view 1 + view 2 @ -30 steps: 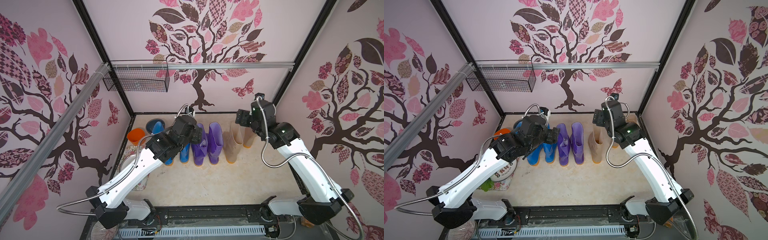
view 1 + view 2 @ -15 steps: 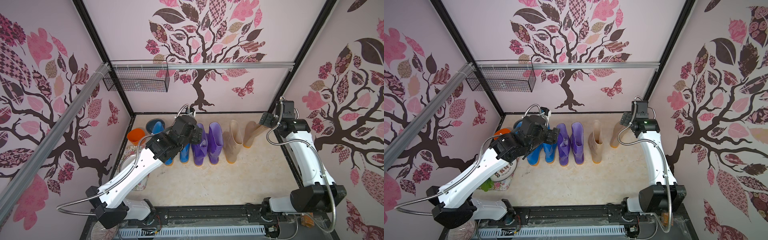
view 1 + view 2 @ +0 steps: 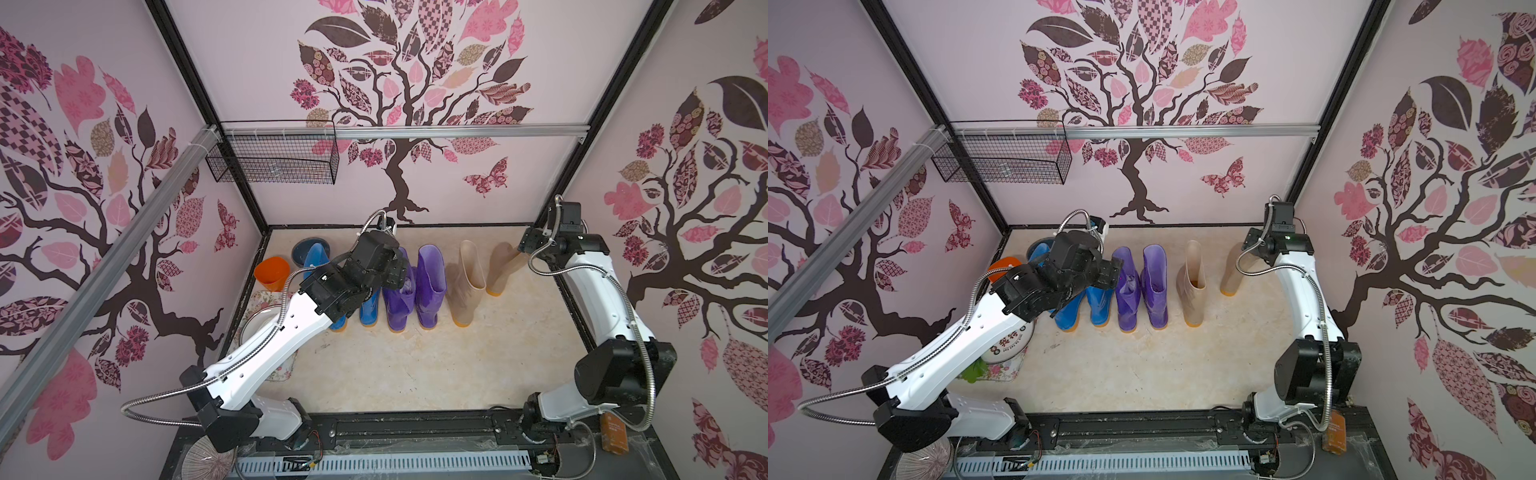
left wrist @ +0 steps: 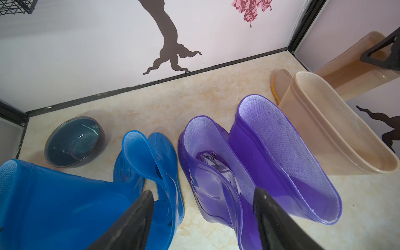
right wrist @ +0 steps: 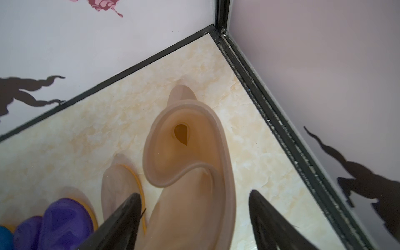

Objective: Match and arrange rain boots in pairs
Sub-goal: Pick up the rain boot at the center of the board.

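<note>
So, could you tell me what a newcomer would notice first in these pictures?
Most likely the row of glossy boots by the back wall: blue boots at the left arm's end, purple boots in the middle, beige boots at the right. Next, the right pincer, open around the top of the end beige boot near the corner. Behind it all, a big tree picture covers the wall.

Lab test booth dressed as a home hallway: tree-decal wall panels [image 3: 395, 104] in black frame posts [image 3: 192, 83], wire basket [image 3: 270, 158], marble-look floor [image 3: 415, 365] (robot base rail [image 3: 415, 428] up front).
</note>
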Controlling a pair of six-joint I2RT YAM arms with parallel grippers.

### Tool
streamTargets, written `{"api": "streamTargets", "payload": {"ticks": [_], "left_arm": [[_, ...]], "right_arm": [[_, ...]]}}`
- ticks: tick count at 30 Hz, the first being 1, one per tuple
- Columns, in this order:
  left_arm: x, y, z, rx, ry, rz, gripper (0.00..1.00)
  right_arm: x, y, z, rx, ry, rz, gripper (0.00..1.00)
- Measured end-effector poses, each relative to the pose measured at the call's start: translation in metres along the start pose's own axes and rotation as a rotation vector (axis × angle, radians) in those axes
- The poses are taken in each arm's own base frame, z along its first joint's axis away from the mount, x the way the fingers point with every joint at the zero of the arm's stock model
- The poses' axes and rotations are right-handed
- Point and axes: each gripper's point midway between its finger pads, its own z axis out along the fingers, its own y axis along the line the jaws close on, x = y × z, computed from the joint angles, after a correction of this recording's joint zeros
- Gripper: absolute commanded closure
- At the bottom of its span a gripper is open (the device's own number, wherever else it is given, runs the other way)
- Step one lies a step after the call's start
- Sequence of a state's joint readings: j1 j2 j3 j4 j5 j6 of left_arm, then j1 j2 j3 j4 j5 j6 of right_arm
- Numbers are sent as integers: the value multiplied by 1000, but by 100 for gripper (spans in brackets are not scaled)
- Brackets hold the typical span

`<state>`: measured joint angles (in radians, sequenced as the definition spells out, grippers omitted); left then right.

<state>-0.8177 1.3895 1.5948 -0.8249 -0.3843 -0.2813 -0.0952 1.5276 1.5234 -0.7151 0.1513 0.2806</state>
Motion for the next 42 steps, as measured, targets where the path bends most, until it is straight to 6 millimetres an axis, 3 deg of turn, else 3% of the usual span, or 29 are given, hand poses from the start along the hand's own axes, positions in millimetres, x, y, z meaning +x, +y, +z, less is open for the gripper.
{"api": "streamTargets", "payload": {"ticks": [5, 13, 30, 42], "left_arm": [[0, 0, 1, 0, 2, 2, 25], [2, -1, 4, -2, 9, 5, 25], [-6, 1, -7, 10, -24, -21, 25], [-7, -1, -8, 21, -30, -26, 25]], "right_arm": [[-1, 5, 1, -25, -2, -14, 69], [-4, 9, 1, -50, -14, -24, 100], [-1, 30, -9, -168, 0, -76, 100], [25, 46, -60, -225, 34, -174, 100]]}}
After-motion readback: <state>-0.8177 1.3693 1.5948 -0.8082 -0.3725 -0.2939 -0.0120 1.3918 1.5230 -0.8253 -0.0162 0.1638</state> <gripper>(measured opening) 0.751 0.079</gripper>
